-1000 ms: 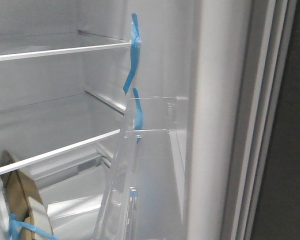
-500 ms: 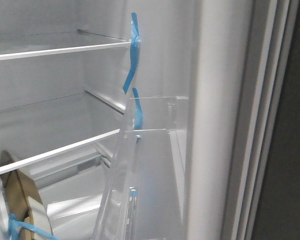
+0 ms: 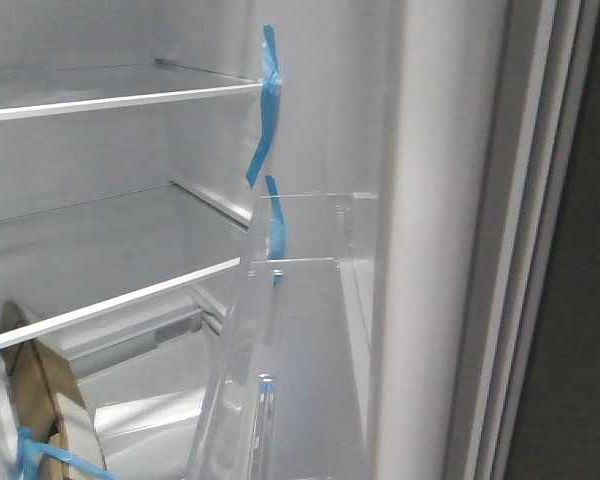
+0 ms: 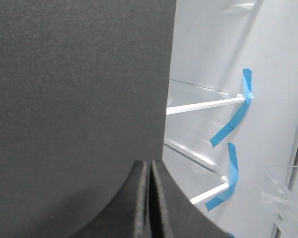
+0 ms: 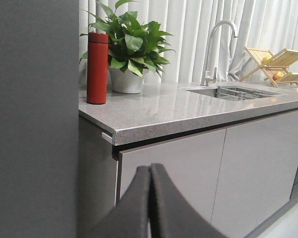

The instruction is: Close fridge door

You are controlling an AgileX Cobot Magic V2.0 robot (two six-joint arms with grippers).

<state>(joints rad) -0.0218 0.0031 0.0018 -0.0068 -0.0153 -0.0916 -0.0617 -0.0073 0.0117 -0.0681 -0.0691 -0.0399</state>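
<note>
The fridge door (image 3: 430, 250) stands open, its white lining and clear bin (image 3: 280, 380) filling the centre and right of the front view; its dark outer face fills the left of both wrist views. Left gripper (image 4: 150, 198) and right gripper (image 5: 150, 201) are pressed together, empty. Push flat and steadily against the outer face, away from the hinge. Blue tape (image 3: 265, 110) marks the shelves (image 3: 120, 100).
</note>
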